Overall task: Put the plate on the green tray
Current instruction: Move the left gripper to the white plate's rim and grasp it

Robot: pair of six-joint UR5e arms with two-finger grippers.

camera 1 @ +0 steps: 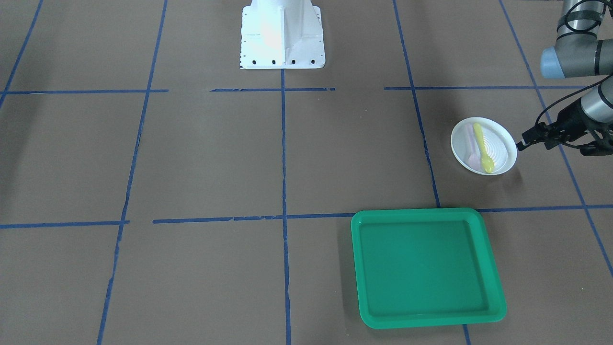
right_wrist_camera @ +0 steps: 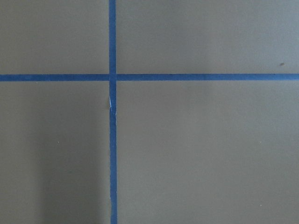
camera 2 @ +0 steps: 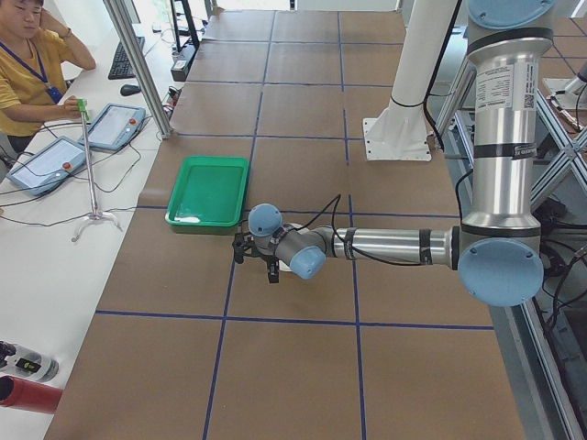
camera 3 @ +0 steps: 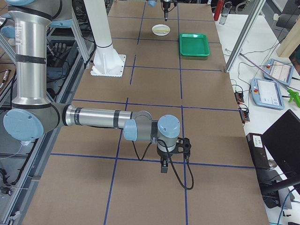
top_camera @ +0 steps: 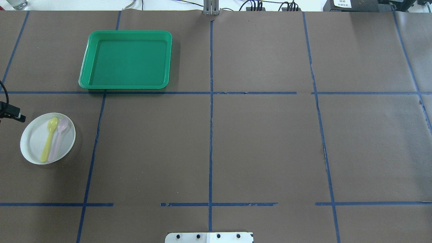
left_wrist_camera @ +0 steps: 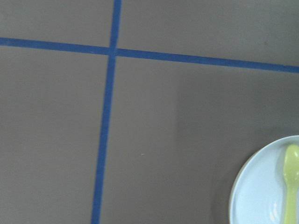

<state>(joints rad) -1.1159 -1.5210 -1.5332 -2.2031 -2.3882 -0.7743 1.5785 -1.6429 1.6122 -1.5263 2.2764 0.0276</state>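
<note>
The small white plate (camera 1: 500, 143) lies on the brown table on my left side, with a yellow spoon (camera 1: 481, 146) and a pink spoon (camera 1: 469, 143) on it. It also shows in the overhead view (top_camera: 33, 141), and its rim shows in the left wrist view (left_wrist_camera: 261, 196). The green tray (camera 1: 424, 268) lies empty, apart from the plate and farther from my base; it also shows in the overhead view (top_camera: 128, 59). My left gripper (camera 1: 586, 143) hovers just outside the plate's outer edge; it is open. My right gripper (camera 3: 164, 161) hangs over bare table far away; it is open.
Blue tape lines cross the brown table. The white robot base (camera 1: 282, 33) stands at the table's middle rear. An operator (camera 2: 27, 55) sits beyond the tray side with tablets (camera 2: 110, 124). A red bottle (camera 2: 27, 394) lies off the table's left end.
</note>
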